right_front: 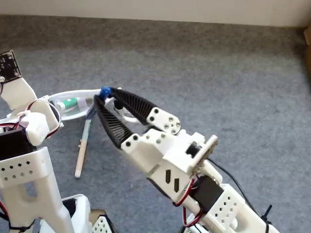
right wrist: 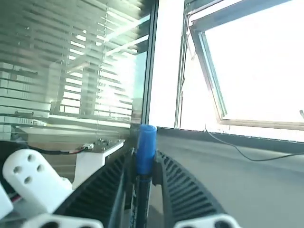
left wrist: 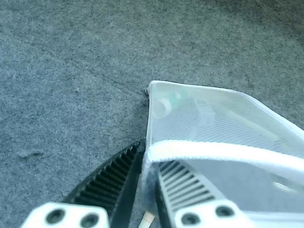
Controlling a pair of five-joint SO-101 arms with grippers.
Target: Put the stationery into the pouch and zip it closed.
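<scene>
High view is showing the right gripper (right_front: pixel 103 95) gripping a blue-capped pen (right_front: pixel 105 91), its jaws closing on the barrel while the cap is poking up above the fingertips, right at the rim of the mesh pouch (right_front: pixel 73 115). Left wrist view is showing the left gripper (left wrist: pixel 148 159) pinching the pouch's white rim between closed jaws. A green-and-white tube (right_front: pixel 67 103) is lying inside the pouch, which is being held up over the grey carpet (right_front: pixel 218 73).

The pen's long axis is running across the jaws, roughly upright. The cap end is pointing up, with the barrel hanging down toward the pouch.

Whether the barrel's lower end is sitting inside the mouth or only above the rim cannot be told, and that is where the risk is lying. If the jaws are opening too early, the pen is likely tipping off the soft rim onto the carpet. The lower end could also be snagging the mesh or pressing the rim down, dragging fabric out of the left pinch — the mouth would then be sagging shut. A pale stick (right_front: pixel 81 150) is lying on the carpet just beside the pouch and outside it, where a wide swing of the right arm could be knocking it away.
</scene>
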